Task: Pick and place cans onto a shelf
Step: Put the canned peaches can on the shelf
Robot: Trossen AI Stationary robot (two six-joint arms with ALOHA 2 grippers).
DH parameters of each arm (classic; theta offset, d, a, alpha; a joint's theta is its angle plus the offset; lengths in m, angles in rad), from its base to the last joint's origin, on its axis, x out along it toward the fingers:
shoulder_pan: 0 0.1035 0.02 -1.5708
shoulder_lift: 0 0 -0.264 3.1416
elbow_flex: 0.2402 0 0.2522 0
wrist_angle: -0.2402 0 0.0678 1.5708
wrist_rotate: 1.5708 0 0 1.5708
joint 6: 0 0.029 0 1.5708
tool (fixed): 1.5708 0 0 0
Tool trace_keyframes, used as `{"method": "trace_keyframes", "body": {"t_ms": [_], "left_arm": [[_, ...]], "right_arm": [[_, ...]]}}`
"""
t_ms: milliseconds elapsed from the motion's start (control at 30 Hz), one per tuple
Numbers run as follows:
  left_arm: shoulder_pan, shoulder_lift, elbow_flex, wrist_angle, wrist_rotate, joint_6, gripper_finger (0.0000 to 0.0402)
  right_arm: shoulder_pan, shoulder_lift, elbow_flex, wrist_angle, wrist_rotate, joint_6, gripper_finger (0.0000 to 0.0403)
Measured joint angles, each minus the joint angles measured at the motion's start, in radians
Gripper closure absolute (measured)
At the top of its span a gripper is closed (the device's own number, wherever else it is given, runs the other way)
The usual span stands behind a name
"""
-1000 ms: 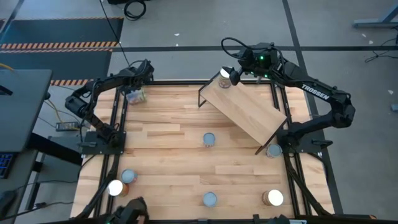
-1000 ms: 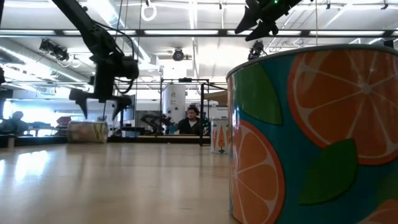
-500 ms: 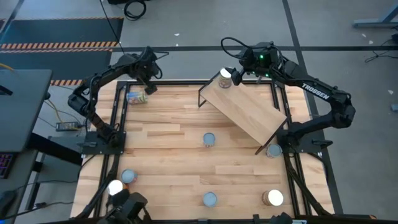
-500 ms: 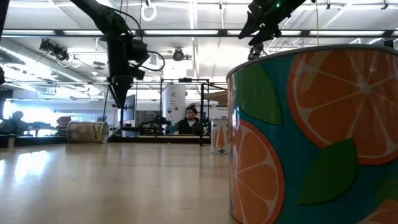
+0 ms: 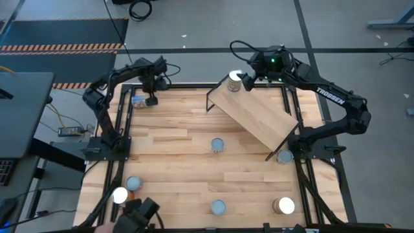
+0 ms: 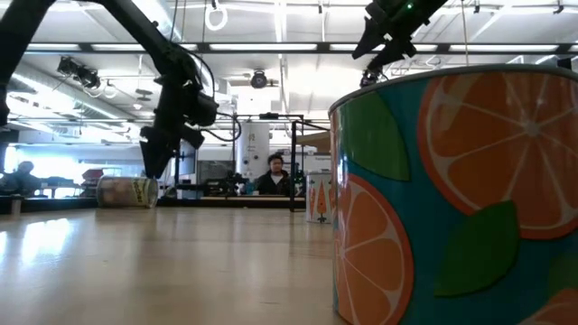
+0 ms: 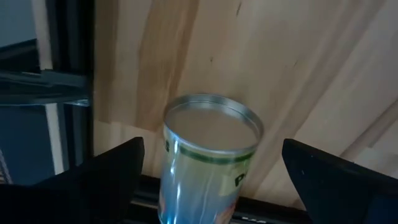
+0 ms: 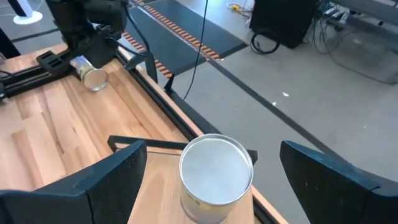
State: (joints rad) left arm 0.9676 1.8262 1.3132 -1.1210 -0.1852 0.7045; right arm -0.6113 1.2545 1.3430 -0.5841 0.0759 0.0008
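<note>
Past left wrist fingers, tipped can shows green lettering.

The shelf stands at the table's far right, set at an angle. One can stands on its far corner. A second can lies on its side at the far left edge. A third stands mid-table, just left of the shelf. A fourth stands by the shelf's near right corner. Four more line the near edge: two at left, one centre, one right.
</note>
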Motion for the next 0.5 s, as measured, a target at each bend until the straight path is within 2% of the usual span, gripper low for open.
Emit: {"method": "trace_keyframes", "body": {"t_ms": [333, 500], "left_arm": [[-0.023, 0.088, 0.000, -0.039, -0.033, 0.044, 0.0015], [-0.037, 0.135, 0.000, -0.028, -0.096, 0.046, 0.0015]], "right_arm": [[0.000, 0.000, 0.000, -0.010, 0.000, -0.013, 0.0025], [0.000, 0.000, 0.000, -0.010, 0.000, -0.026, 0.0025]]}}
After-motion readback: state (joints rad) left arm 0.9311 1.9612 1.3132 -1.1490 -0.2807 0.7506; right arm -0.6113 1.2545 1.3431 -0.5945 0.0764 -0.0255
